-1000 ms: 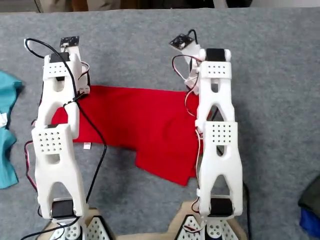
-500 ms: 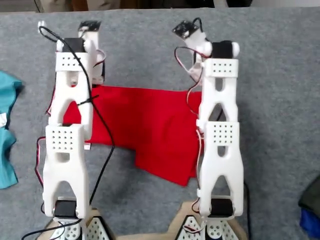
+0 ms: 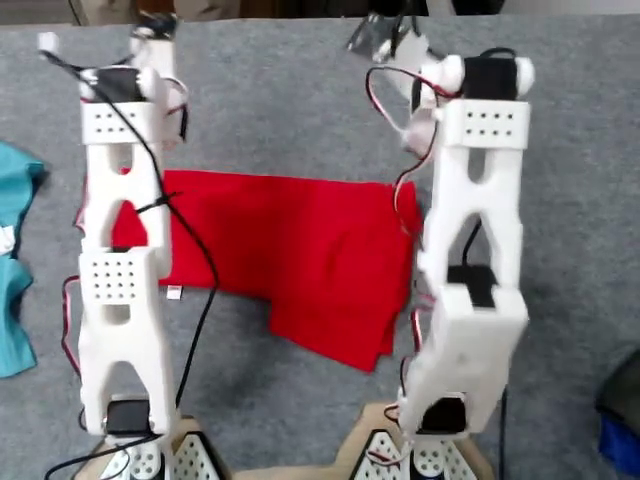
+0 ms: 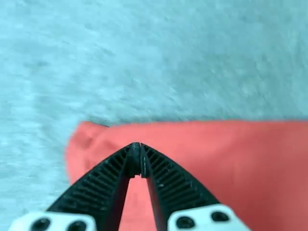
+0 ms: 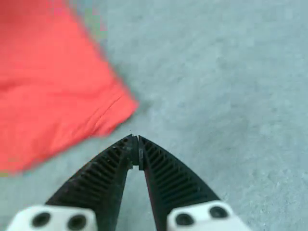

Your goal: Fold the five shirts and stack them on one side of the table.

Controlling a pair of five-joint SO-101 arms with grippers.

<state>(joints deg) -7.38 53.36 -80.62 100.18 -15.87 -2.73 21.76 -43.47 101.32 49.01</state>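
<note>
Since both arms rose beyond the far edge of the red cotton shirt point(image 3: 290, 260) spread on the grey felt counter point(image 3: 300, 110), left jaws and right jaws clenched empty, its next fold likely needs regrasping.

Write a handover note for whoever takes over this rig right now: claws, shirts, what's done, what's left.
The left claw is shut and empty, over a corner of the red shirt.
The right claw is shut and empty, over the table just off another corner.
The red shirt lies spread between the arms.
A teal shirt lies at the left edge, dark and blue clothes at the right.
Done: no stack visible.
Left: folding and stacking.
</note>
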